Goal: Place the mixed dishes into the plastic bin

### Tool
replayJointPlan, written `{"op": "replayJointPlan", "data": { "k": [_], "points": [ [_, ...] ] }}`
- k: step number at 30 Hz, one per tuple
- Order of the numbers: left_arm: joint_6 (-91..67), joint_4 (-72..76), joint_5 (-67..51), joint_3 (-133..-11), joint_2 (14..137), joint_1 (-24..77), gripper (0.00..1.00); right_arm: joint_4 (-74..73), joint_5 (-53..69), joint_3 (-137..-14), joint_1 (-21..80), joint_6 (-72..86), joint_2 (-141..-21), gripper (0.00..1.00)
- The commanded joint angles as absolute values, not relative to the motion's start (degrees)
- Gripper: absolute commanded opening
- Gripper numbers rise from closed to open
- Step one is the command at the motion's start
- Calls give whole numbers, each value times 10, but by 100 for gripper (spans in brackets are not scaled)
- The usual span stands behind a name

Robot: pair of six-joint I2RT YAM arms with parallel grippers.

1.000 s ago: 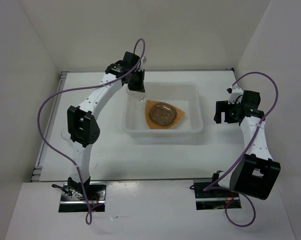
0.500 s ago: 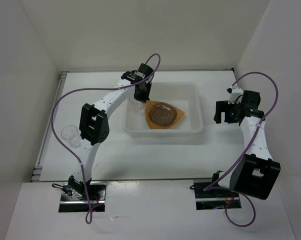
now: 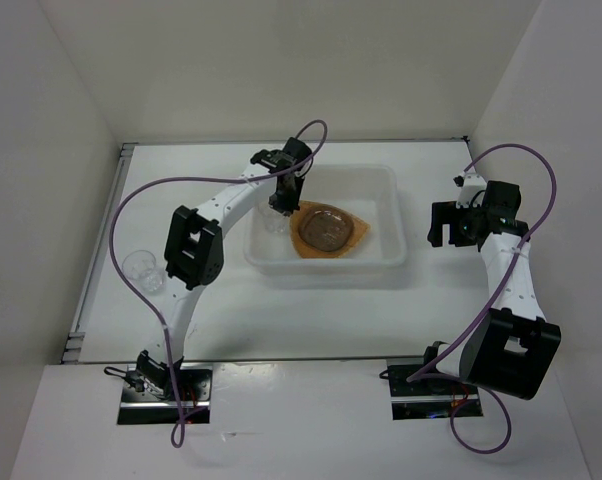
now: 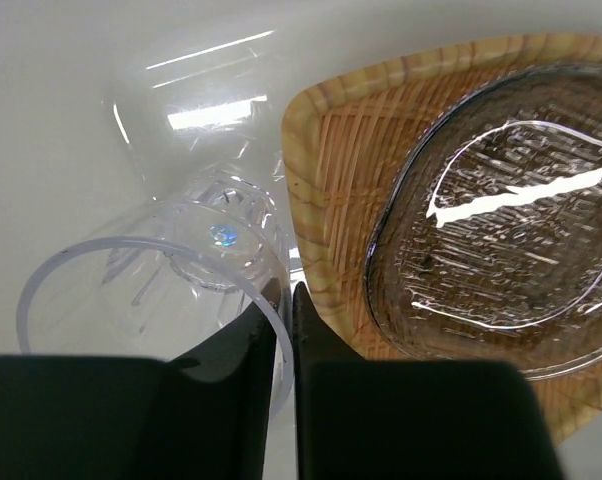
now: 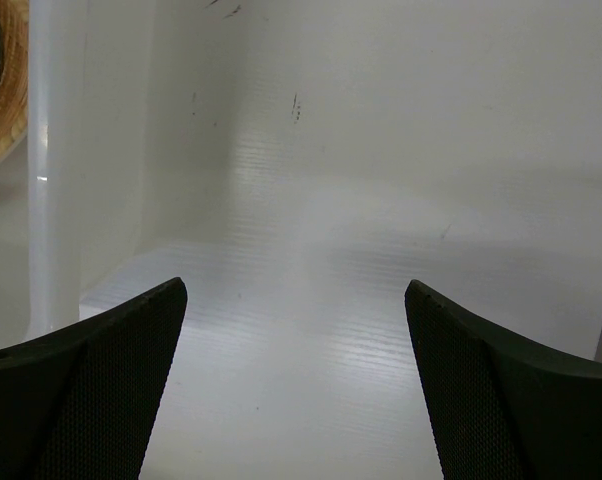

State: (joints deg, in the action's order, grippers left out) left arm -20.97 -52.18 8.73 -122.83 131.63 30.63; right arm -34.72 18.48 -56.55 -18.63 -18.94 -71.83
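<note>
The plastic bin (image 3: 326,266) sits mid-table. Inside it lies the tan-orange woven plate (image 3: 353,238) with a round dark-brown dish (image 3: 324,226) on top. My left gripper (image 3: 282,203) reaches into the bin's left part, shut on the rim of a clear cup (image 3: 274,219) that hangs just left of the plate. In the left wrist view the jaws (image 4: 281,303) pinch the cup's wall (image 4: 171,270), with the plate (image 4: 331,150) and the dish (image 4: 501,210) to the right. A second clear cup (image 3: 141,268) stands on the table at far left. My right gripper (image 3: 443,226) is open and empty, right of the bin.
White walls close in the table at the back and on both sides. In the right wrist view the open gripper (image 5: 296,310) faces bare table, with the bin's outer wall (image 5: 51,200) at left. A purple cable loops above the left arm.
My left arm has moved down into the bin with the cup. The cup at far left has come fully into view. The right arm is still.
</note>
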Motion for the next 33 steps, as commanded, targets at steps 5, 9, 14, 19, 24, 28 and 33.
{"op": "replayJointPlan", "data": {
  "k": [5, 9, 14, 19, 24, 28, 33],
  "points": [
    [-207, -533, 110, -1243, 1325, 308, 31, -337, 191, -561, -185, -192, -721, 94],
    [-225, -555, 153, -1315, 1290, 308, 73, -337, 191, -561, -185, -192, -721, 94],
    [-246, -597, 281, -1403, 1182, 308, 100, -337, 196, -561, -185, -192, -721, 94],
    [-343, -653, 356, -1206, 1065, 242, 100, -327, 201, -561, -185, -198, -721, 95],
    [-426, -531, 231, -878, 851, 138, 100, -327, 201, -555, -180, -198, -726, 95],
    [-438, -503, 198, -751, 781, 84, 100, -327, 201, -555, -175, -198, -731, 95],
    [-425, -483, 171, -691, 775, 24, 100, -332, 201, -555, -163, -203, -737, 95]
  ]
}}
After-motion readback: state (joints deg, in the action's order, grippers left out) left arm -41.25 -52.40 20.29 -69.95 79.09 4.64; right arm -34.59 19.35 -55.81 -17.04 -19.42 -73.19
